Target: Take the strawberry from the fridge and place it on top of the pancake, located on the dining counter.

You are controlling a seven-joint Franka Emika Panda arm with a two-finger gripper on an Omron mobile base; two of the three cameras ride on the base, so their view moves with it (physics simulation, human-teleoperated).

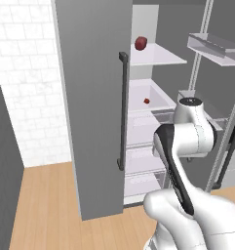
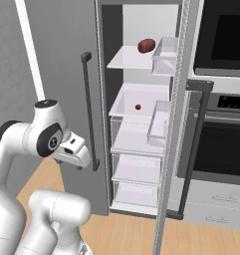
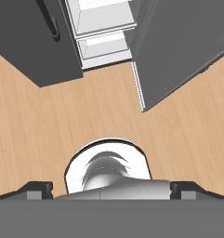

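The fridge (image 1: 89, 97) (image 2: 61, 74) stands with its left door shut and its right door swung open. The tiny red strawberry (image 1: 146, 100) (image 2: 138, 106) lies on the white middle shelf, deep inside. On the shelf above sits a larger dark red round fruit (image 1: 141, 43) (image 2: 146, 45). My gripper (image 2: 75, 160) (image 3: 111, 190) hangs in front of the open fridge compartment, well below and short of the strawberry, pointing down at the floor. It is open: the fingertips (image 3: 36, 189) stand wide apart with nothing between them. The pancake and the dining counter are out of view.
The open fridge door (image 1: 211, 53) (image 2: 174, 124) (image 3: 178, 46) carries clear bins and juts out on the right. A dark wall oven (image 2: 226, 40) with grey drawers below stands right of the fridge. A white tiled wall (image 1: 26, 73) lies left. Light wood floor (image 3: 108, 111) spreads underneath.
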